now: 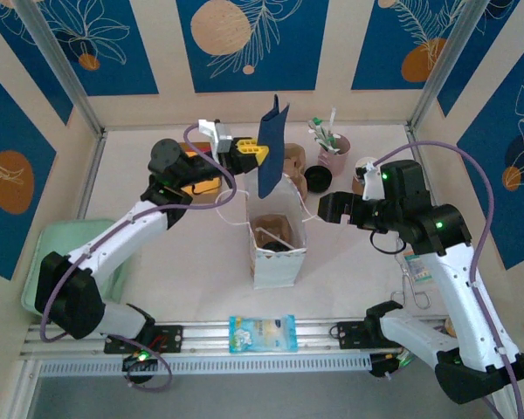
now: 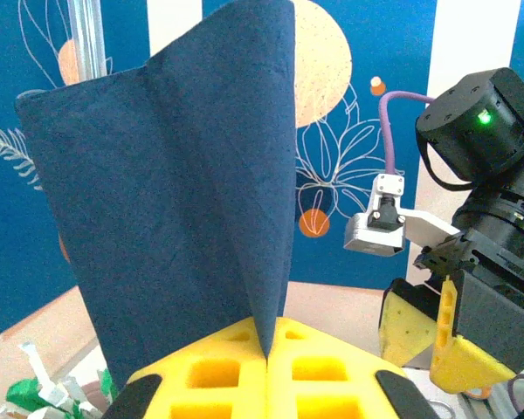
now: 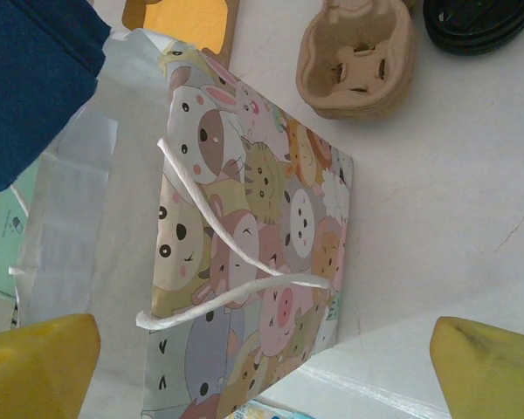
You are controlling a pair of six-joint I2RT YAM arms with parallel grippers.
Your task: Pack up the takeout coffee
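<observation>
Blue and soft-looking, a folded napkin (image 2: pixel 183 192) stands up tall with one sharp crease down the middle. The left hand (image 2: pixel 266 349) is squeezed tight on its bottom edge, between two yellow foam pads (image 2: pixel 249 340) with square holes in them. Seen from above, the napkin is held up in the air above the far end of a paper bag (image 1: pixel 278 262).

The bag stands upright on the pale worktop (image 1: pixel 201 271), open at the top. Its side is covered in cartoon animals, and it has thin white string handles (image 3: pixel 244 292). Something brown lies inside it, but I cannot tell what.

The right hand (image 1: pixel 330 208) is spread wide and holds nothing. It hovers just beside the bag's right side.

The coffee cup (image 1: pixel 364 168) is brown paper with a round white rim. It stands on the worktop at the far right, just behind the right arm, partly hidden. Near it are a round black lid (image 1: pixel 318 179), a bumpy cardboard cup holder (image 3: pixel 358 57) and a pink cup (image 1: pixel 334 157) full of sticks.
</observation>
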